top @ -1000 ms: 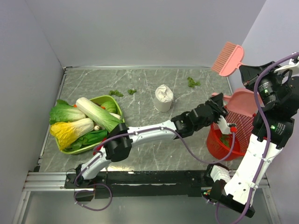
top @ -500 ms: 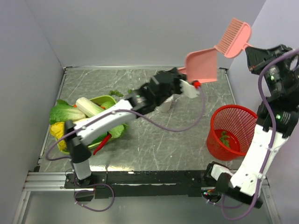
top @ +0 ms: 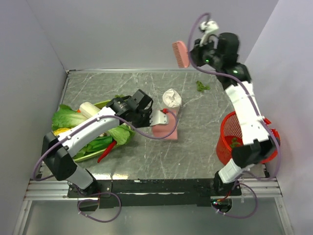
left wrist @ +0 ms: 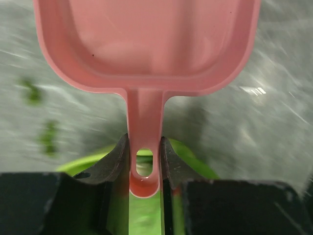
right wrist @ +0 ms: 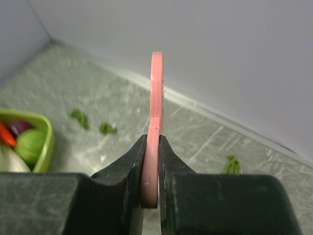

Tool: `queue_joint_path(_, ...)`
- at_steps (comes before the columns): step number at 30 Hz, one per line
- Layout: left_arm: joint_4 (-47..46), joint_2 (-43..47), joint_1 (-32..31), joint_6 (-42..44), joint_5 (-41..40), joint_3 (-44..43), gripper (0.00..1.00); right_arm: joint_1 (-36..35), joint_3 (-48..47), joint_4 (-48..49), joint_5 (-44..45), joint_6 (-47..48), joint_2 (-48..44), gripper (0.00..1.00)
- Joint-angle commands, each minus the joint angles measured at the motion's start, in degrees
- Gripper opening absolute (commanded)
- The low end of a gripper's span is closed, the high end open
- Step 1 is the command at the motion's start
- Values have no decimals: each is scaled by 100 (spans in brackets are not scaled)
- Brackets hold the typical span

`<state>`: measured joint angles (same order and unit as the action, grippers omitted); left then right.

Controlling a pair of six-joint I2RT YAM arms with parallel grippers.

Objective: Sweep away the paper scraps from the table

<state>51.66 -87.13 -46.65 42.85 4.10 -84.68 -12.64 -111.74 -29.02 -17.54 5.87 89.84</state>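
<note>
Two paper scraps [top: 121, 98] lie upper-left of centre on the table [top: 195, 156], just above the left gripper [top: 158, 118], which clamps the handle of the pink dustpan [top: 166, 129]. At upper right, a third scrap [top: 202, 86] sits below the right gripper [top: 190, 53], which pinches the raised brush [top: 180, 54].

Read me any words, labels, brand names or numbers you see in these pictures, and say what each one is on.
None: no readable text shows on the dustpan, brush, red basket, green tray or table.
</note>
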Motion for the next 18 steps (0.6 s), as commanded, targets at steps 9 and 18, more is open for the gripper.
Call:
queue_joint_path(9,309,-427,789,-199,1401,1076,1,-994,-304,1492,260,2541,1543,0)
queue_joint_path(18,705,-182,1062,1164,1023,2121,1,-1767,-321,2875,-557,4307,2940,0)
